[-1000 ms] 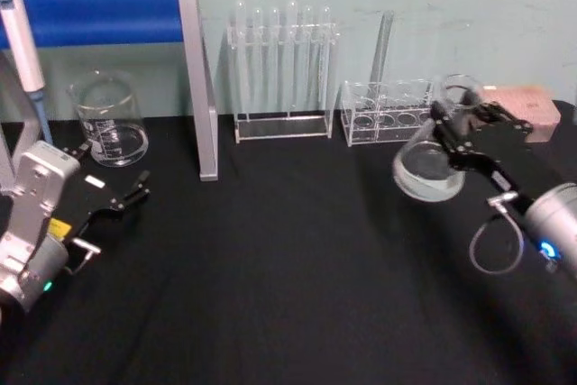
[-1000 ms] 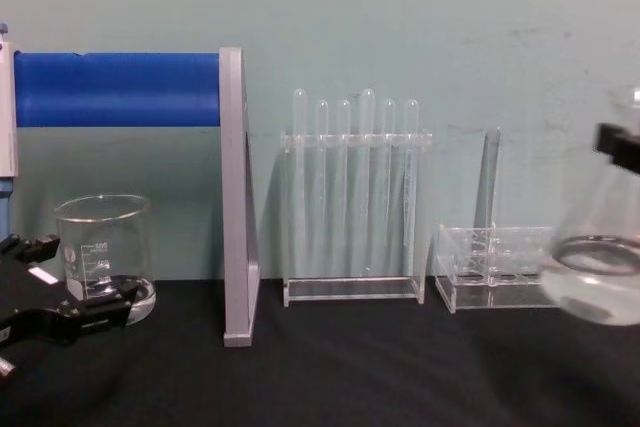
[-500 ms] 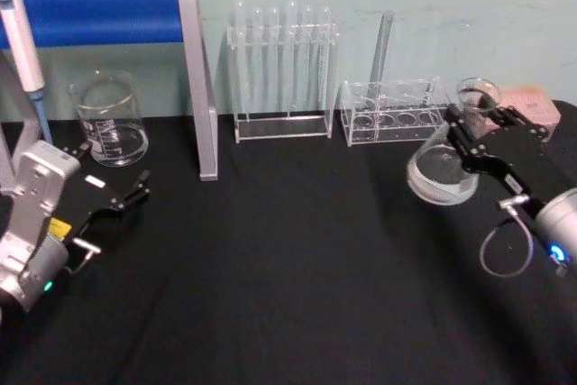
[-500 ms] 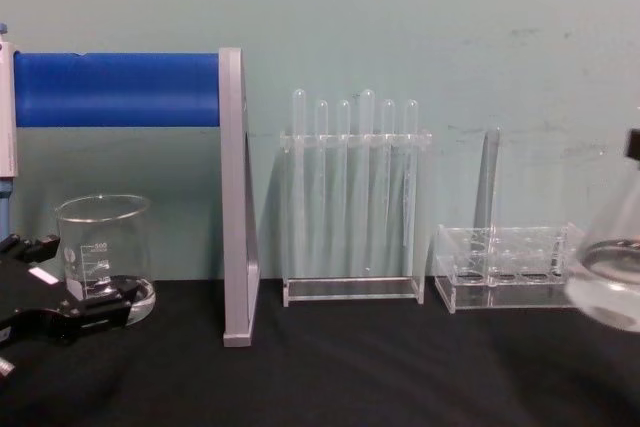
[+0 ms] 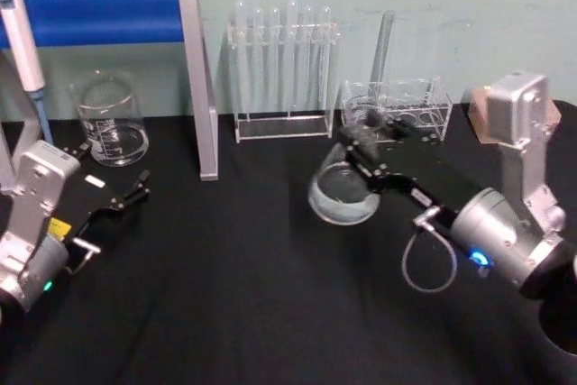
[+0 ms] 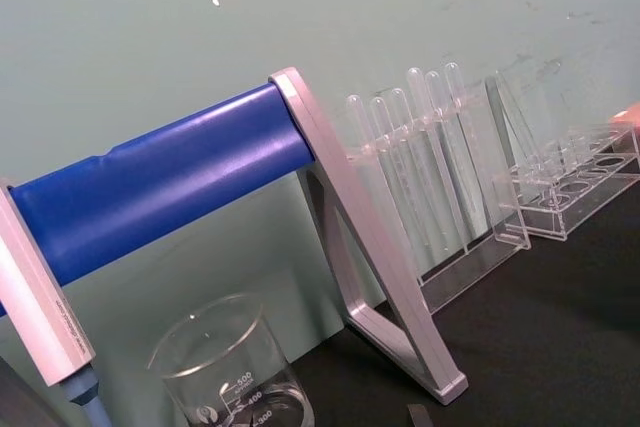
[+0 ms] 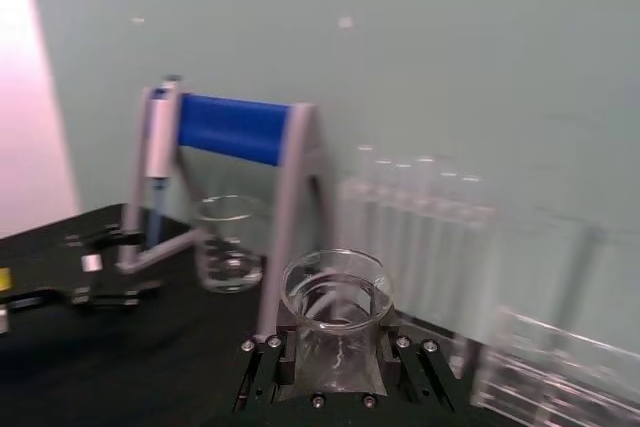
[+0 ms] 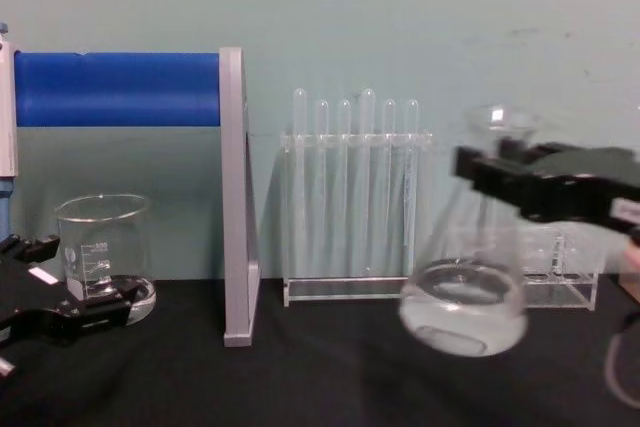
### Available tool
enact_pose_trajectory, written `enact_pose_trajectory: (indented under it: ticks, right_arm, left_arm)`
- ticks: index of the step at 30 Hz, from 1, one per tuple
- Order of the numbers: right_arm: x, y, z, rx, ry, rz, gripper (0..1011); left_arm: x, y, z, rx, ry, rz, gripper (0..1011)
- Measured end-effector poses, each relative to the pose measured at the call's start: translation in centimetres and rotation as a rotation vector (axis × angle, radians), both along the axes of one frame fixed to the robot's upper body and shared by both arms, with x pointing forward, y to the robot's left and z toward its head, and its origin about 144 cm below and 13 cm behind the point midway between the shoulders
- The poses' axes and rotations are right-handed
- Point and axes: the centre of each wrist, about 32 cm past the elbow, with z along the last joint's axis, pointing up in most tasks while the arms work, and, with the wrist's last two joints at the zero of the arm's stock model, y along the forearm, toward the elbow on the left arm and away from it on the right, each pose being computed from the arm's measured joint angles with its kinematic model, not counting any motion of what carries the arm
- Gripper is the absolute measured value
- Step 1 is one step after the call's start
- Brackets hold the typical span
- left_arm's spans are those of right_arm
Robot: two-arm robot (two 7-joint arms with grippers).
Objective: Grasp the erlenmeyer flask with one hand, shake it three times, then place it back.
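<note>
The erlenmeyer flask (image 8: 463, 287) is held above the desk (image 5: 270, 313), just in front of the tall test tube rack (image 8: 355, 217) and toward that rack's right end. Its long axis is tilted off the vertical: the mouth is pointed upward and leaned to the right, while the base is swung down and toward the left, so that the round underside is turned down, away from the head view. It is seen as clear glass, with a narrow neck, a flared rim and walls that widen to a broad round base. A clear liquid is pooled inside the base. The neck is clamped between the black fingers (image 8: 470, 169) of the right gripper (image 5: 359, 146), which are closed on it just below the rim; the arm is reached in from the right of the rack. In the right wrist view the rim is seen from above, seated between the fingers. The left gripper (image 5: 110, 171) is rested low, well to the left of the rack, with its fingers spread apart and nothing held between them.
</note>
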Motion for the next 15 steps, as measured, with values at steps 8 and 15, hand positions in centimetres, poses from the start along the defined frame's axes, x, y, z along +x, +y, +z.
enact_pose_trajectory:
  ticks: [8, 15]
  right_arm:
    - [0.5, 1.5, -0.1, -0.001, 0.004, 0.094, 449]
    - [0.5, 1.8, -0.1, -0.003, 0.005, 0.116, 449]
  left_arm:
    - [0.0, 0.0, 0.0, 0.0, 0.0, 0.0, 1001]
    - [0.0, 0.0, 0.0, 0.0, 0.0, 0.0, 1001]
